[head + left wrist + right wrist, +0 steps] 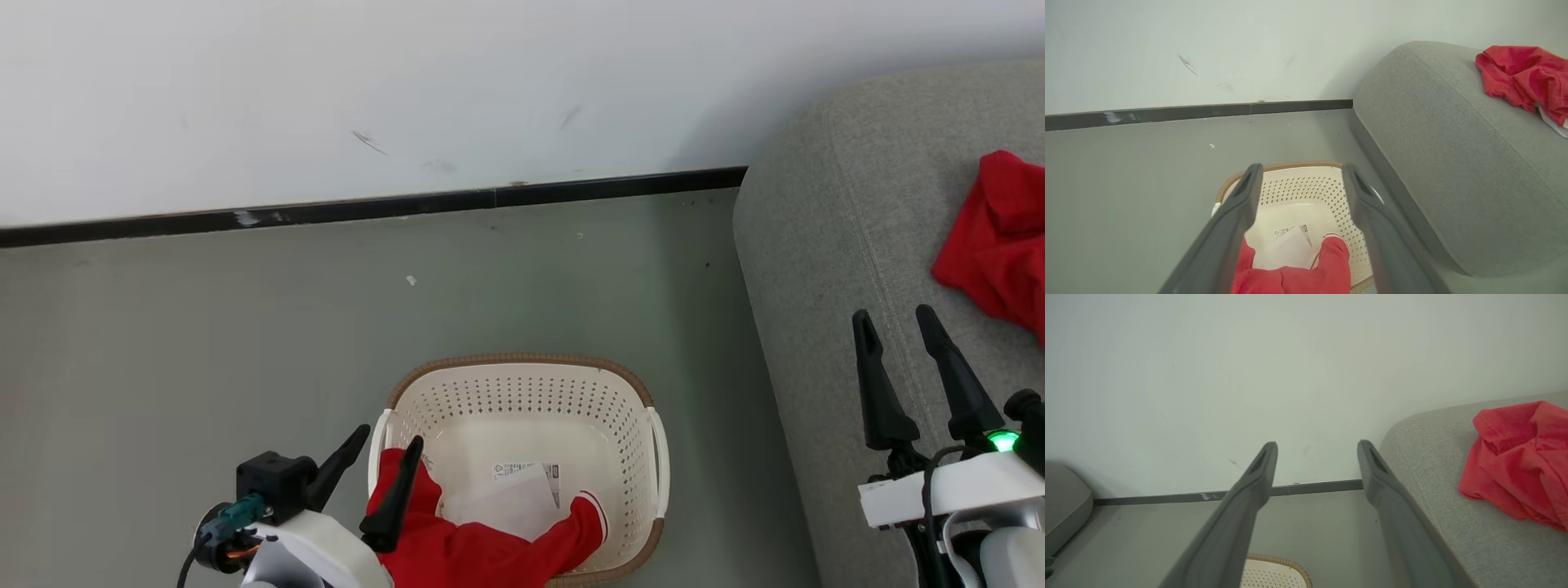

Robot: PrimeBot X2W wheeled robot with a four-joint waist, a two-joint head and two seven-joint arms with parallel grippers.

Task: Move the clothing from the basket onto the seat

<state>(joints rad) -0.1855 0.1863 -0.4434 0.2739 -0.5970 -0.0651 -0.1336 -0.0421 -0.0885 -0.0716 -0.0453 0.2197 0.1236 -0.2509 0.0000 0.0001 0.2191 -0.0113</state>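
Observation:
The cream basket (620,425) (1306,185) (1274,573) stands on the floor left of the grey seat (824,269) (1437,134) (1437,498). A red garment (482,551) (1310,273) lies in its near part, one cuffed sleeve to the right of the white paper label. My left gripper (388,445) (1299,171) hovers open above the basket's left edge, nothing between its fingers. Another red garment (1000,241) (1527,77) (1519,461) lies crumpled on the seat. My right gripper (894,318) (1318,446) is open and empty over the seat's near left part.
A white wall with a dark baseboard (367,208) runs behind the grey floor (204,343). Another grey cushion edge (1063,502) shows at the far left of the right wrist view. Small specks dot the floor.

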